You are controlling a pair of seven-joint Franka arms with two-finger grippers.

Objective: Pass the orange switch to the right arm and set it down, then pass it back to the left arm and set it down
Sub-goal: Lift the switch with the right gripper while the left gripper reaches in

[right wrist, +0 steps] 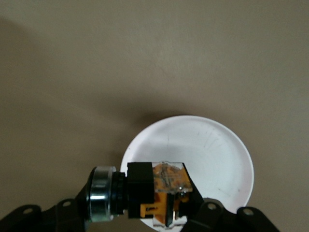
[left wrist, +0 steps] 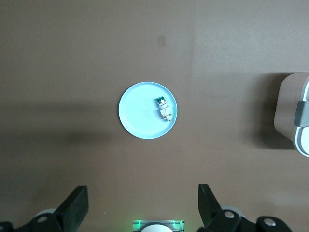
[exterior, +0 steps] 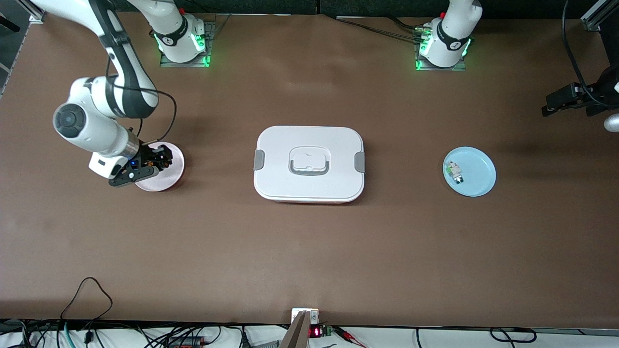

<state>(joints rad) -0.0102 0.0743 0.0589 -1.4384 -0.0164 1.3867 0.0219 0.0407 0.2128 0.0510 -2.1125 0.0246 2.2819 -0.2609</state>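
The orange switch (right wrist: 157, 191), black and orange with a silver-ringed end, sits crosswise between the fingers of my right gripper (right wrist: 145, 212), which is shut on it. In the front view this gripper (exterior: 155, 159) hangs over the pink plate (exterior: 170, 178) at the right arm's end of the table, with the switch (exterior: 154, 163) low over the plate (right wrist: 212, 154). The white box (exterior: 309, 140) stands mid-table between the two plates, and its corner (left wrist: 294, 111) shows in the left wrist view. My left gripper (left wrist: 143, 208) waits open and empty, high above the table, at the front view's edge (exterior: 551, 105).
A light blue plate (exterior: 478, 164) lies toward the left arm's end of the table and holds a small white-and-green component (exterior: 453, 172). The left wrist view also shows that plate (left wrist: 140, 111) and component (left wrist: 164, 107). Cables run along the table edge nearest the front camera.
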